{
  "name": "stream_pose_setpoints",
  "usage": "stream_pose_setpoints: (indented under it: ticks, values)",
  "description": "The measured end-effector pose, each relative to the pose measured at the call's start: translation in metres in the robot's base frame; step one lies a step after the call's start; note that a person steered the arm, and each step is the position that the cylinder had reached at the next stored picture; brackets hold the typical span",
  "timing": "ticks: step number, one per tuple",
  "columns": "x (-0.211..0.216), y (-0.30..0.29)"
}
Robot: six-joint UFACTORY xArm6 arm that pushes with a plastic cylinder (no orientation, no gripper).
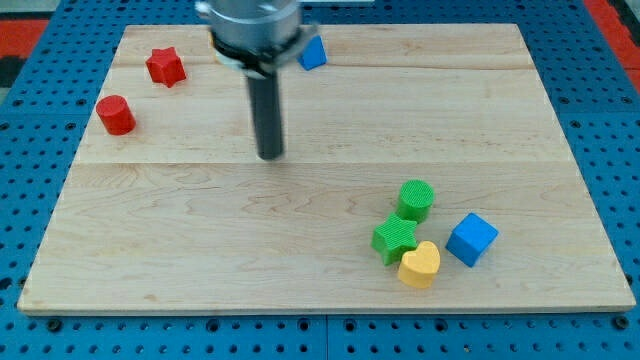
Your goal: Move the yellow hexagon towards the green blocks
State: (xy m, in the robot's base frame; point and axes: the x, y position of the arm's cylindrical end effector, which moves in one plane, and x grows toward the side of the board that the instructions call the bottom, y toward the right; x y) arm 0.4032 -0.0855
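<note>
- My tip is hanging over bare wood in the upper middle of the board, touching no block and pushing nothing; being a plain rod, it is holding nothing.
- Only a bit of the yellow hexagon is showing, behind the arm at the top. The other yellow block is looking more like a heart, sitting near the view's bottom right, well apart from my tip.
- That yellow block is already lying against the green star, with the green cylinder just above the star and a blue cube just beside the yellow one on the view's right.
- Judging by its looks, the yellow block is light, stiff and smooth, so it is likely sliding easily on the wood and turning if pushed off centre.
- There is no taking hold here; a push is best landing on the middle of a side facing away from the green pair, probably the hexagon's upper left side.
- A red star and a red cylinder are sitting at the view's upper left, and a blue block is peeking out beside the arm at the top.
- No brand, label or writing is showing anywhere.
</note>
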Motion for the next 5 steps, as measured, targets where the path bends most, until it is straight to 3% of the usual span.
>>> stream_pose_setpoints:
  ticks: [3, 4, 5]
  values:
    - [-0.195, -0.009]
    - [-0.21, -0.02]
    - [-0.207, -0.075]
